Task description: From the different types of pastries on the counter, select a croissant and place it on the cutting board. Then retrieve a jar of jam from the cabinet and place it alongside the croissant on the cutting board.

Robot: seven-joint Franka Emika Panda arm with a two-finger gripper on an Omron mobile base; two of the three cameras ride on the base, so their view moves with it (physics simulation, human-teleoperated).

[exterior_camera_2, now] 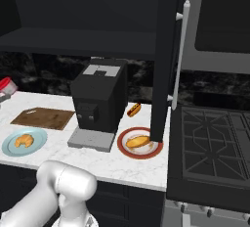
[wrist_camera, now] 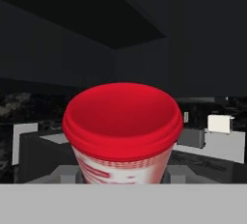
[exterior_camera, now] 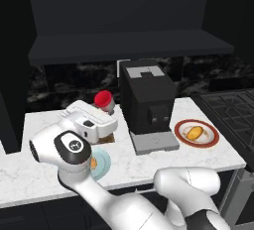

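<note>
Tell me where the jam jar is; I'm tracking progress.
The jar of jam is held in the gripper above the counter's left part, left of the coffee machine.

The jar of jam [wrist_camera: 123, 133], red lid over a pale body with red markings, sits up off the white marble counter [exterior_camera_2: 105, 160] and looks tilted in the left base view, pinched in the gripper [exterior_camera: 99, 112] by its body. The brown wooden cutting board [exterior_camera_2: 43, 118] lies flat and bare on the counter. Just in front of it, the golden crescent croissant [exterior_camera_2: 24, 140] sits on a light-blue plate, and the oblong pastry [exterior_camera_2: 138, 141] is on a red-rimmed plate.
</note>
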